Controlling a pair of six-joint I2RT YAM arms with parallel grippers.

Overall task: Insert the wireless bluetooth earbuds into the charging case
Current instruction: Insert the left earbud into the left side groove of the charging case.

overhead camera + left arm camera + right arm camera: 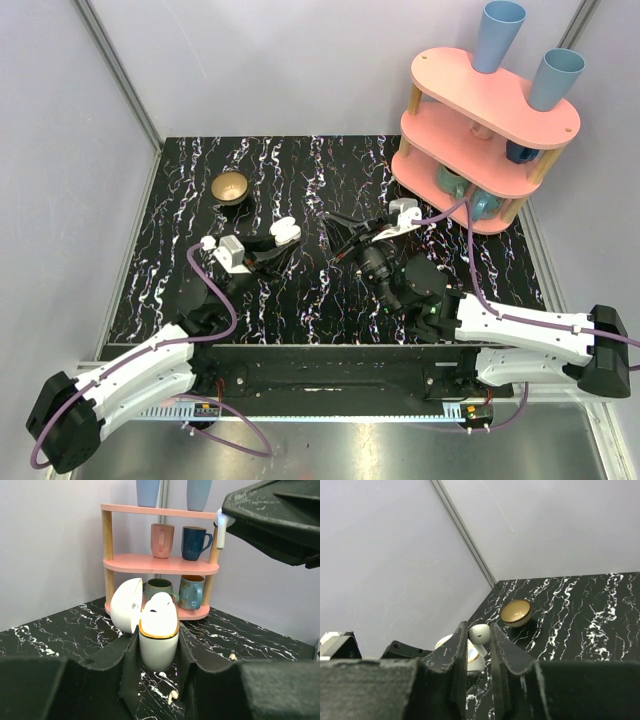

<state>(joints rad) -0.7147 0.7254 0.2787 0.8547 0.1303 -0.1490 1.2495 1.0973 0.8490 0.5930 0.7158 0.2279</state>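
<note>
I count three small glossy earbuds for certain: one white bud (479, 635) is pinched in my right pincer (478, 628), whose jaws are closed on it, raised above the black marbled table (65, 630) near the case; a cream bud (172, 696) lies loose on the table just in front of the case; a second loose bud (232, 656) lies farther to the right; a white rounded shape (161, 606) rises above the case's rim, and I cannot tell whether it is a fourth; there is one charging case (159, 649), white and oval with a gold rim, upright, its domed lid (126, 606) swung open to the left; my left pincer (159, 641) is clamped on its two sides; one brown-and-gold bowl (515, 613) sits at the far left; one pink three-tier wooden rack (160, 564) carries four mugs, a pink mug (162, 540), a dark blue mug (192, 542), a green mug (159, 587) and a pale blue mug (191, 591); two blue tumblers (498, 35) stand upright on top.
</note>
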